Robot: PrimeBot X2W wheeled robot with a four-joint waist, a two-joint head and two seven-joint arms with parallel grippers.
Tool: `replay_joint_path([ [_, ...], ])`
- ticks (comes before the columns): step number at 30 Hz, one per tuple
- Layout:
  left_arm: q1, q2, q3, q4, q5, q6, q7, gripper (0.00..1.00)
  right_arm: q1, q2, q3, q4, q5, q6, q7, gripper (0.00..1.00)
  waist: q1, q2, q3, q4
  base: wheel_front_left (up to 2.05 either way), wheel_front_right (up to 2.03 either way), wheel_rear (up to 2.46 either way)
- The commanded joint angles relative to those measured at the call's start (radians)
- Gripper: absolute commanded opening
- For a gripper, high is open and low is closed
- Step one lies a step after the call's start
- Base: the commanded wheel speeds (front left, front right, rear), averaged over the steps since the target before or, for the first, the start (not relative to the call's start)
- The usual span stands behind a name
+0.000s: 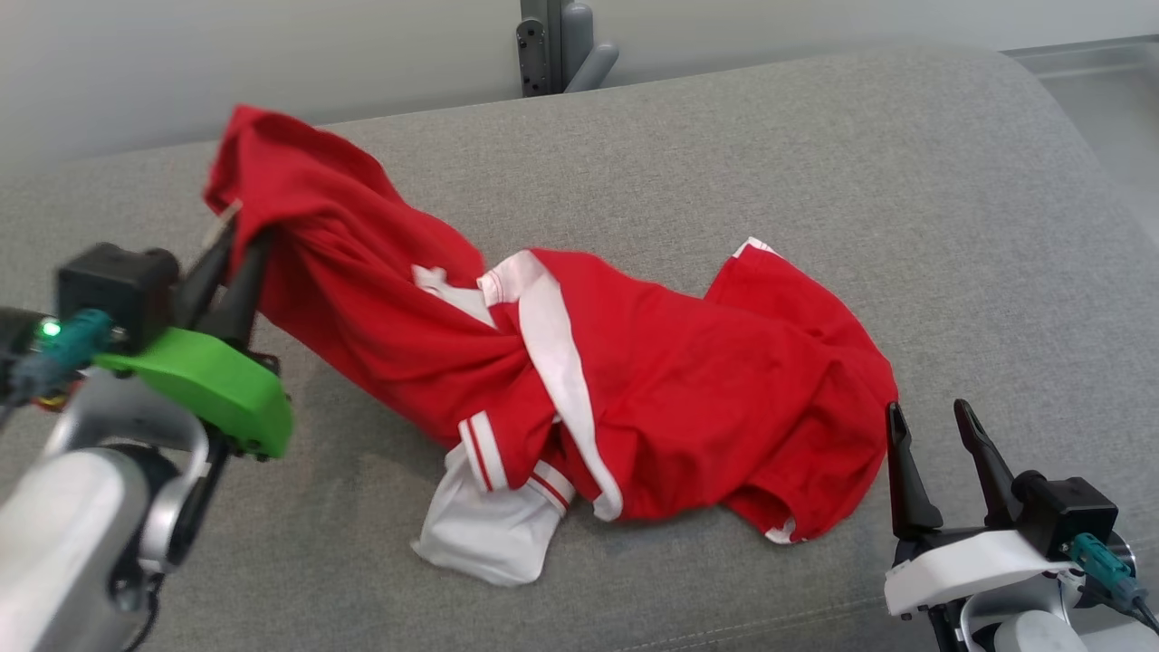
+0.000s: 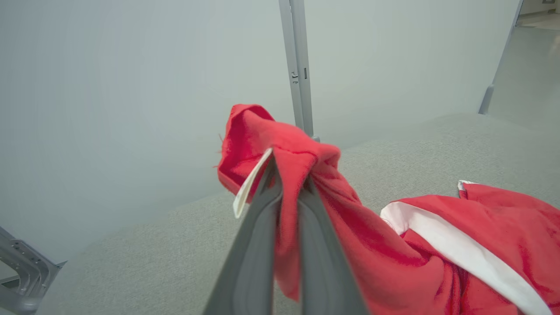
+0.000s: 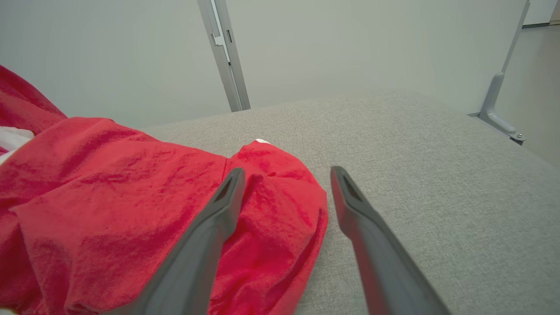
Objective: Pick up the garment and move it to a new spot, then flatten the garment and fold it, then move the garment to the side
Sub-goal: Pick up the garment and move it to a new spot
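Gray cloth covers the big soft cushion, with a pale wall and a gray post behind it. A red shirt with white stripes lies bunched up in the middle of the cushion. The left pincer is clenched on one end of the shirt and holds that end up off the cushion. The right pincer is spread wide, holding nothing, just beside the shirt's other end.

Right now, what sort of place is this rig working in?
Probably a robot test bay, not a home: plain pale partition walls joined by a metal post, and a grey fabric-padded bench serving as worktop for the red garment.
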Motion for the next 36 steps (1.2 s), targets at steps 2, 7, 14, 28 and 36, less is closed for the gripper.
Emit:
replay_joint_path([
  [2, 0.006, 0.062, 0.046, -0.083, -0.003, 0.034, 0.031, 0.00, 0.002, -0.001, 0.003, 0.003, 0.012, -0.001, -0.003, 1.00, 0.0000, 0.0000, -0.001, 0.009, 0.00, 0.00, 0.00],
  [7, 0.029, 0.220, 0.185, -0.182, -0.038, 0.104, 0.102, 0.00, -0.018, -0.002, 0.012, 0.004, 0.025, -0.001, -0.003, 1.00, 0.0000, 0.0000, 0.015, 0.011, 0.00, 0.00, 0.00],
  [14, 0.071, 0.424, 0.408, -0.064, -0.118, 0.118, 0.107, 0.00, -0.036, -0.002, 0.007, 0.002, 0.032, -0.001, -0.003, 1.00, 0.0000, 0.0000, 0.051, -0.003, 0.00, 0.00, 0.00],
  [28, 0.148, 0.507, 0.603, 0.246, -0.226, 0.033, 0.032, 0.00, -0.058, -0.001, 0.005, 0.019, 0.022, -0.001, -0.003, 1.00, 0.0000, 0.0000, 0.088, -0.008, 0.00, 0.00, 0.00],
  [36, 0.151, 0.295, 0.465, 0.454, -0.268, -0.100, -0.015, 0.00, -0.066, -0.001, 0.015, 0.033, 0.015, -0.001, -0.003, 1.00, 0.0000, 0.0000, 0.102, -0.011, 0.00, 0.00, 0.00],
])
